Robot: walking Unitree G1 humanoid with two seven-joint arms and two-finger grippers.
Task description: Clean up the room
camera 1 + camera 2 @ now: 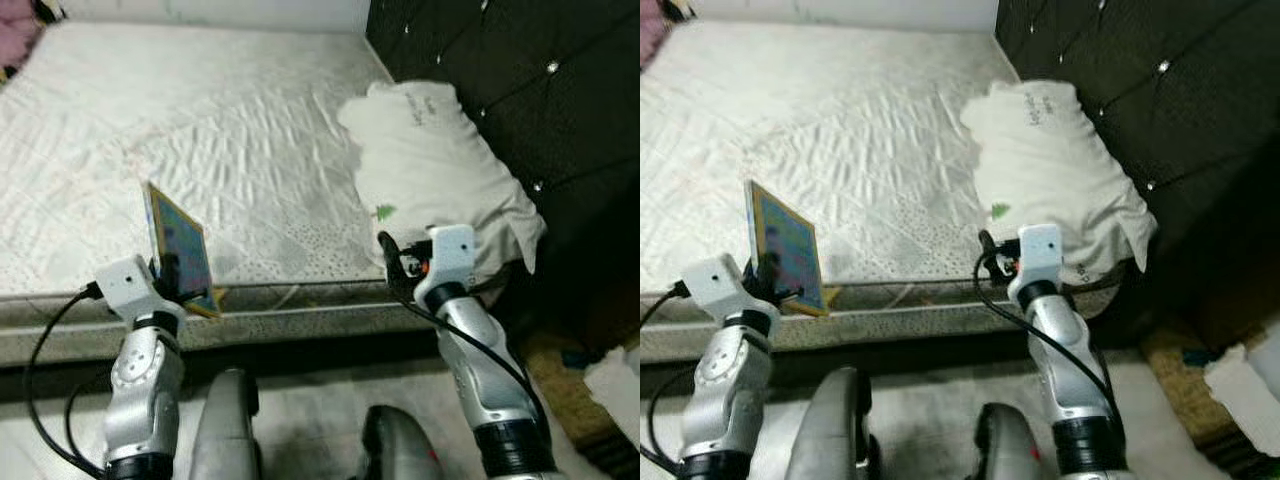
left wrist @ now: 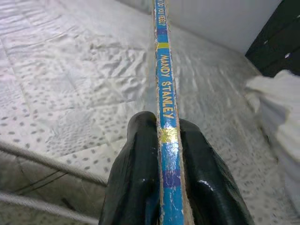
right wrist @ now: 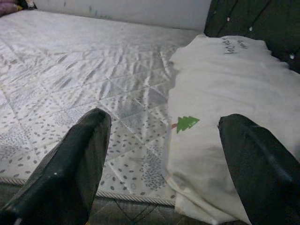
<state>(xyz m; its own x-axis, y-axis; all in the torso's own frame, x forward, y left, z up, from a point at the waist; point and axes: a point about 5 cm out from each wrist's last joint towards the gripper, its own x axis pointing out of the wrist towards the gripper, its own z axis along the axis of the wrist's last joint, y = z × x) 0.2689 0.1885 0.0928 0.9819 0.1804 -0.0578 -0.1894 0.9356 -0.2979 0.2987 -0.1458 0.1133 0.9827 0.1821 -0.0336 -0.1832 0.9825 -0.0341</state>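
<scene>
At the mattress (image 1: 200,150) edge, left gripper (image 2: 166,154) pinches a "MANDY STANLEY" book (image 1: 180,245); right gripper (image 3: 164,154) spread.

Bare quilted mattress (image 1: 200,130), dark tufted headboard (image 1: 520,90)

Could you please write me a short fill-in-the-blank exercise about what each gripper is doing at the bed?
1. The left gripper is shut on a thin ____, held upright on edge over the mattress.
2. The right gripper has its fingers ____, with nothing between them.
3. The pillow carries a small green ____ print.
4. The pillow lies against the dark ____ at the robot's right.

Missing words: book; open; tree; headboard
</scene>
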